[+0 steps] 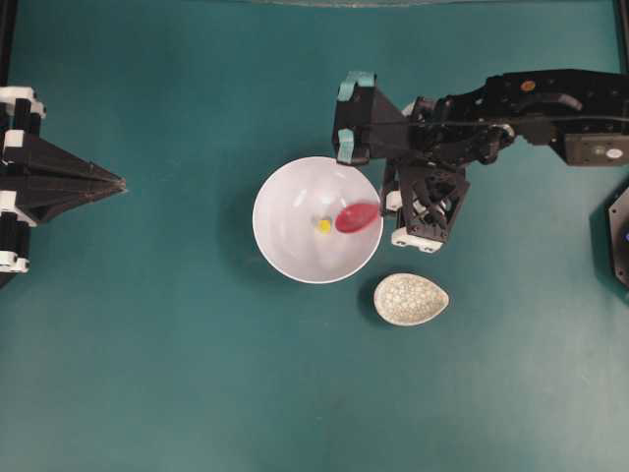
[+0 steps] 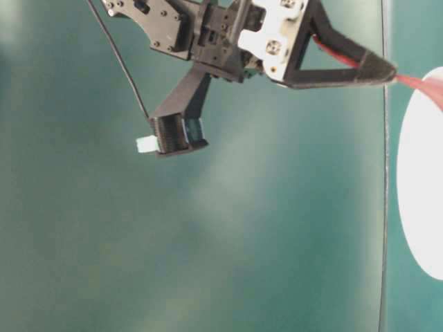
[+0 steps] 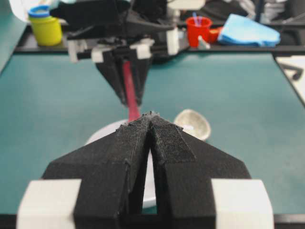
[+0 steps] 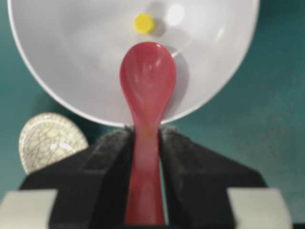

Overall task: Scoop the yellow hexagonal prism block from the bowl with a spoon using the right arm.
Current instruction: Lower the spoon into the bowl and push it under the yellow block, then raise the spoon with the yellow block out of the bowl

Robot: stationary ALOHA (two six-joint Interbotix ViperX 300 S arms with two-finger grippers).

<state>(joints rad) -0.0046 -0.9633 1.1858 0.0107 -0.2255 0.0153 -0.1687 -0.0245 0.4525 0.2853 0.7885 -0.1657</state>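
— Red spoon [image 4: 147, 95] is sitting clamped by its handle in the right gripper [image 4: 145, 138], scoop hanging inside the white bowl [image 1: 285, 192], near the right rim.

— And the yellow block [image 4: 143, 23]?

— Lying on the bowl's bottom, approx centre, just beyond the spoon tip. Close, but I'm not seeing them touching yet.

— Scooping already, then?

— Not yet, imo. Looks like it's lining up. Scoop is facing up and pointing right at the block, so the aim seems ok.

— What's worrying you?

— Few things. Block is tiny vs. the scoop, bowl is glossy, so if the tip is coming in too high it'll prob just nudge the block away and chase it up the far wall. Too steep and the tip is digging into the bowl, maybe shoving the whole bowl sideways. Also the handle is slick, so it could be twisting in the grip under load.

— Other arm doing anything?

— Left gripper [image 1: 108, 183] is parked well away at the table's left edge, fingers pressed together, holding nothing. Speckled dish [image 1: 411, 299] is sitting just beside the bowl, below the arm; a wide swing might be clipping it.
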